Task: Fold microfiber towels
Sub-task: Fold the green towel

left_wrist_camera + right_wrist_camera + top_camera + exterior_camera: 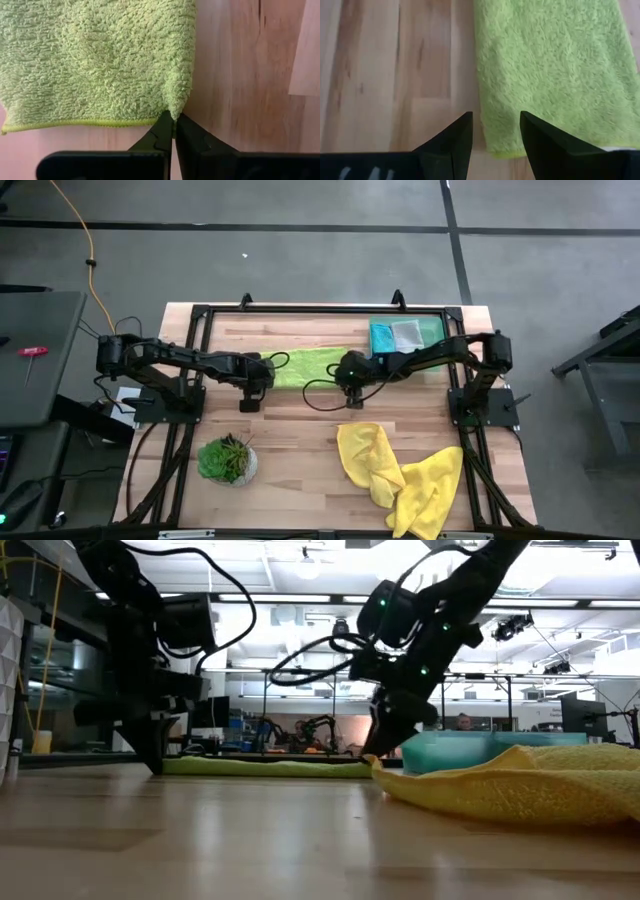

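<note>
A lime green towel lies flat as a long strip across the middle of the table; it also shows in the low view. My left gripper is shut on its near left corner. My right gripper is open just above the towel's near right corner, one finger on each side of it; whether it touches I cannot tell. Two bright yellow towels lie crumpled at the near right. A teal towel and a pale grey-white one lie folded on the green tray. My left gripper pinches the lime green towel's near left corner between its two fingertips. The fingers come from above, pointing down. The cloth bunches a little at the tips, and the rest of the towel lies flat on the table. One layer or several, I cannot tell.
The green tray stands at the far right. A small potted plant stands at the near left. Bare wood shows between the plant and the yellow towels. A dark frame runs around the table's edge.
</note>
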